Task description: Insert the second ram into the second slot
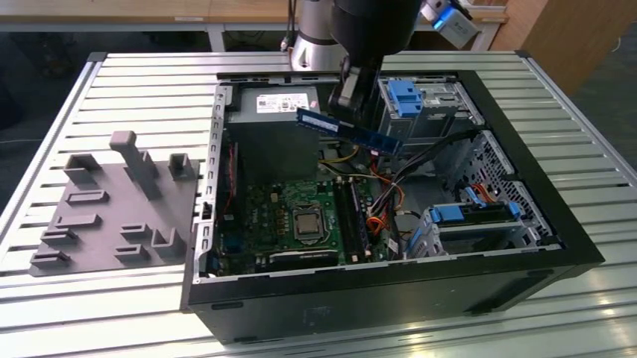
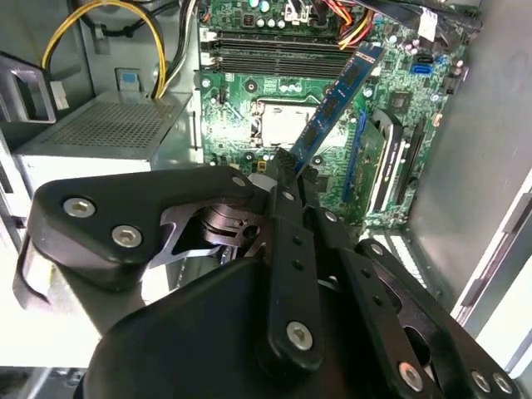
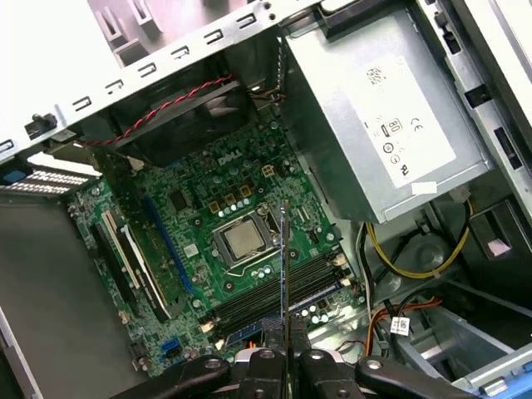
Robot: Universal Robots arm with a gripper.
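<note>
Slatted metal table (image 1: pixel 149 82) carries an open computer case (image 1: pixel 557 246). Over its motherboard (image 1: pixel 289 209), the claw (image 2: pixel 287 170) is closed tight on the middle of the second ram (image 1: pixel 348 129), which hangs tilted, well above the memory slots (image 1: pixel 350 216). To my eye, it wants levelling and lining up lengthwise with the slot, then an even press.

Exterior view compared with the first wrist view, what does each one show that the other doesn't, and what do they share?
Exterior view: the whole open computer case on a slatted table, a grey fixture plate to the exterior view's left of it, and the arm above. First wrist view: the gripper, jaws shut on the second ram, seen edge-on in front of the memory slots. Shared: the second ram, the power supply and the green motherboard.
</note>
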